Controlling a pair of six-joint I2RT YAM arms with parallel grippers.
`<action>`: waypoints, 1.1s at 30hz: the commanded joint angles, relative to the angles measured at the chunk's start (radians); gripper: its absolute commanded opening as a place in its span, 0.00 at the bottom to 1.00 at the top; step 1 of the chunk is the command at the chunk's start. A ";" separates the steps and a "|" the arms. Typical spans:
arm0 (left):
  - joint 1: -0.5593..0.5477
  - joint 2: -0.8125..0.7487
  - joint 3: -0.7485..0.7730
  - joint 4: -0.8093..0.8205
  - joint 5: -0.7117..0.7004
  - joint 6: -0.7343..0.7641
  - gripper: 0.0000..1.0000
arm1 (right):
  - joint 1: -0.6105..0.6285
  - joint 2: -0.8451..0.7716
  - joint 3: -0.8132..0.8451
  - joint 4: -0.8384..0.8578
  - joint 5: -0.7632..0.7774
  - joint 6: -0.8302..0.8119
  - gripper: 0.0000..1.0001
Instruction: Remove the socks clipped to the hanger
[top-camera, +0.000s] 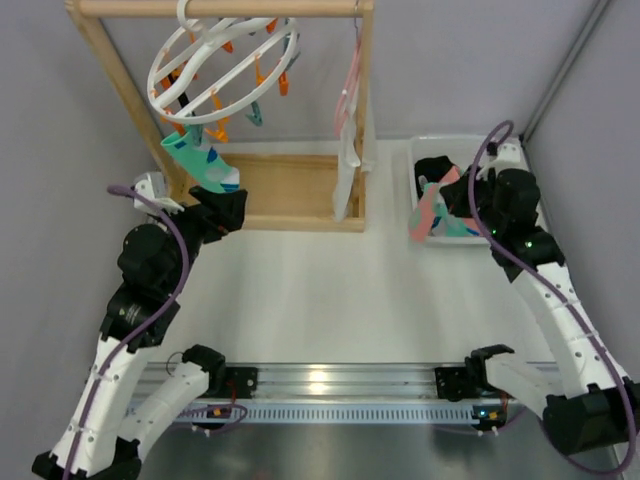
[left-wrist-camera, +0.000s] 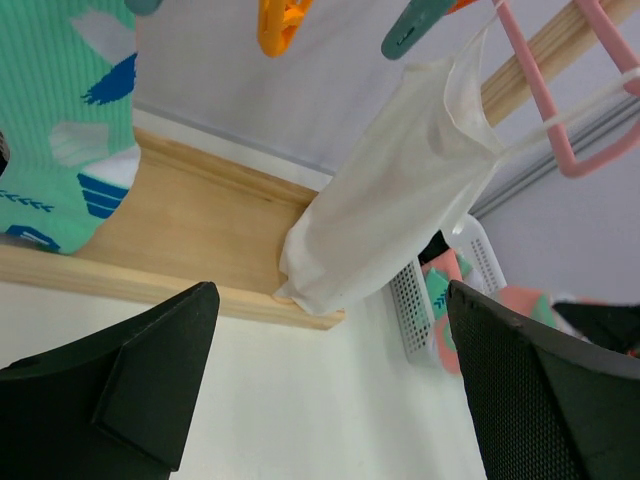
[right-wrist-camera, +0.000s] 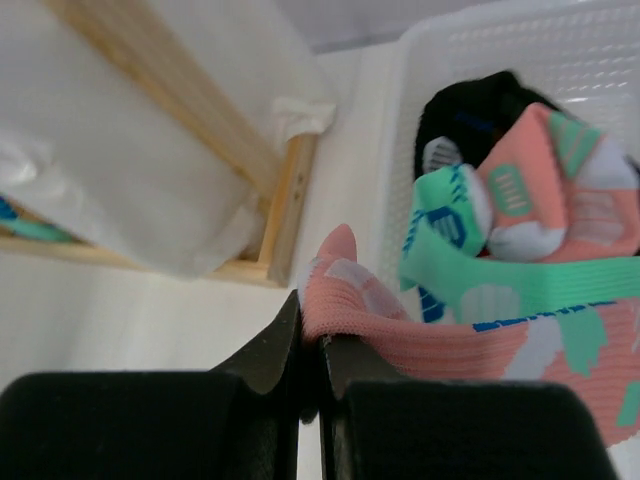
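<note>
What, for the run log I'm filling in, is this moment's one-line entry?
left gripper: open, near mint sock | right gripper: shut on salmon sock at basket | hanger: mint sock clipped on

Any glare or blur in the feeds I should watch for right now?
Top external: bright glare on the metal rail at the bottom, otherwise evenly lit. Left wrist: fingers dark and featureless, mint sock sharp. Right wrist: white cloth soft and washed out.
</note>
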 joint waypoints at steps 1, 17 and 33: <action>0.004 -0.090 -0.052 -0.046 0.045 0.046 0.98 | -0.145 0.089 0.170 0.003 -0.072 0.043 0.00; 0.004 -0.313 -0.256 -0.231 0.067 0.245 0.98 | -0.311 0.757 0.753 0.002 -0.092 -0.054 0.00; 0.004 -0.393 -0.279 -0.233 0.015 0.218 0.98 | -0.334 1.119 0.750 0.051 -0.338 0.047 0.18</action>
